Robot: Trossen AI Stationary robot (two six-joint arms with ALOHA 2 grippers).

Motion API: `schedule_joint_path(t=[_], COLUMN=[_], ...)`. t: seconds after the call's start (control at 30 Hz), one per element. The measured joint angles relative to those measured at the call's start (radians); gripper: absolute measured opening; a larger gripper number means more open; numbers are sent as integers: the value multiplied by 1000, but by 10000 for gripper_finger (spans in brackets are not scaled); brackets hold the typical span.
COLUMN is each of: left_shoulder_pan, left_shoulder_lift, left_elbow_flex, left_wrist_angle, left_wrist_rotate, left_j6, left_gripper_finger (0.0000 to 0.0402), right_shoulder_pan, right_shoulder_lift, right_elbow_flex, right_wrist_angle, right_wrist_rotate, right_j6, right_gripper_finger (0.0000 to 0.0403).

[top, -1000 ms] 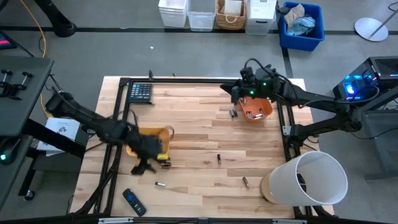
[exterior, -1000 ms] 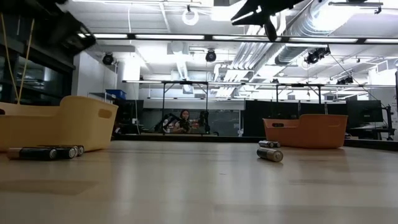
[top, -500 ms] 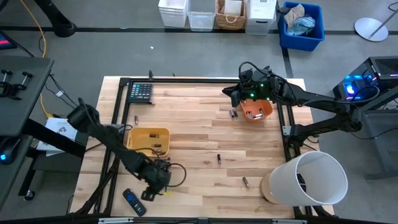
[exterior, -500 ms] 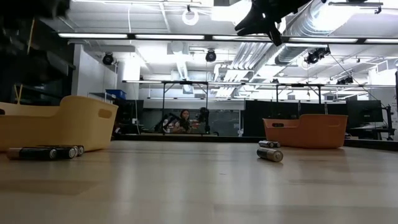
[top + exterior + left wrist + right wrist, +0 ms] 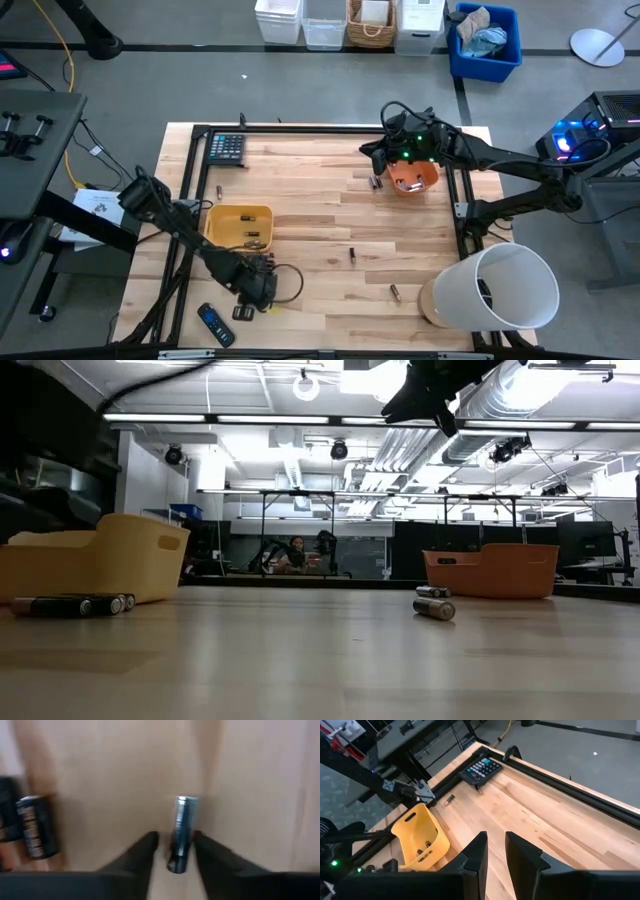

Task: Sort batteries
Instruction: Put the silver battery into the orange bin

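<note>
My left gripper (image 5: 257, 291) is low over the table's near-left part, open. Its fingers stand either side of a small silvery battery (image 5: 181, 831) lying on the wood; whether they touch it, I cannot tell. A thicker dark battery (image 5: 35, 827) lies beside it. My right gripper (image 5: 383, 156) hangs high beside the orange bin (image 5: 413, 176) at the far right, its fingers (image 5: 479, 851) a narrow gap apart and holding nothing. Loose batteries lie by the orange bin (image 5: 377, 182), mid-table (image 5: 352, 255) and near the right (image 5: 394, 292). Some lie in the yellow bin (image 5: 240, 224).
A calculator (image 5: 227, 148) sits at the far-left corner, and a black remote (image 5: 214, 325) lies at the near edge left of my left gripper. A white bucket (image 5: 495, 286) stands at the near-right corner. A black frame rail (image 5: 300, 129) borders the table. Bare wood lies mid-table.
My left gripper has swung from beside the yellow bin toward the table's near edge and come down over the small battery there. My right gripper has stayed above the orange bin.
</note>
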Motion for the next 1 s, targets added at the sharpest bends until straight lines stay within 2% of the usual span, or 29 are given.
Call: schedule_joint_path(t=[0.07,0.1,0.27,0.4,0.57,0.67,0.77,0.9,1.0], left_shoulder_pan=[34,54,165,251,453,629,819,1010,1083], left_shoulder_lift=[-21,-35,-183,-352,-489,-483,-414,-245,-77], left_elbow_flex=[-1,-3,3,31,133,202,237,260,298], left_wrist_angle=[0,0,-10,-23,-4,10,138,404,569], left_wrist_rotate=[30,44,-5,29,-20,-44,-47,121,218], left_j6=[-29,-43,-55,57,244,445,629,682,620], left_gripper_finger=[42,28,46,30,28,28,27,27,27], right_shoulder_pan=[0,0,0,0,-5,-19,-38,-54,-65], right_shoulder_lift=[-1,-1,-17,-41,-77,-89,-87,-84,-85], right_elbow_flex=[0,0,0,0,0,0,0,0,0], right_wrist_angle=[-6,-8,-23,-27,-17,16,69,173,282], right_wrist_rotate=[0,0,-3,-11,-15,-16,-13,19,32], right_j6=[0,0,0,-23,-36,-3,38,91,119], right_gripper_finger=[62,62,62,62,62,62,62,62,62])
